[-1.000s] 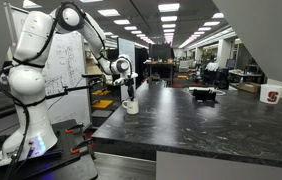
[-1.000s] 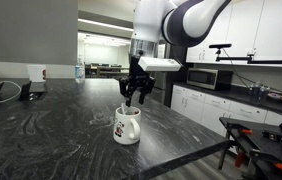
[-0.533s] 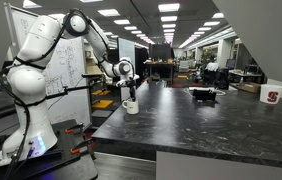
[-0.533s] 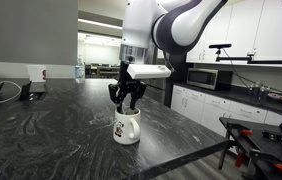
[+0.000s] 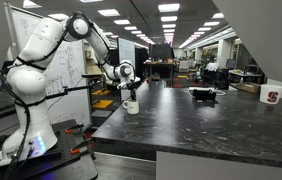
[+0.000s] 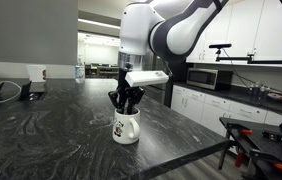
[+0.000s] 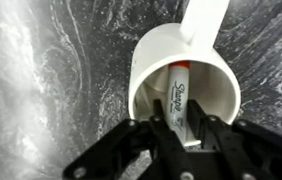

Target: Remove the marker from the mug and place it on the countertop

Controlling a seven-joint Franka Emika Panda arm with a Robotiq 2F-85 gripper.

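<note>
Our gripper (image 7: 179, 128) reaches into the mug (image 7: 213, 85), jaws closing; the marker (image 7: 177, 95) leans inside it; we should close gently, then lift clear of the rim toward the countertop (image 7: 51, 80).

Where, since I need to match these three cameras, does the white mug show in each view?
In an exterior view: the white mug is small, left of centre, at the countertop end nearest the arm.
In an exterior view: the white mug stands centre, in the lower half.
Wrist view: the white mug fills the upper centre, seen from above, Sharpie marker inside.
Shared landmark: the black tool reaching into it.
</note>
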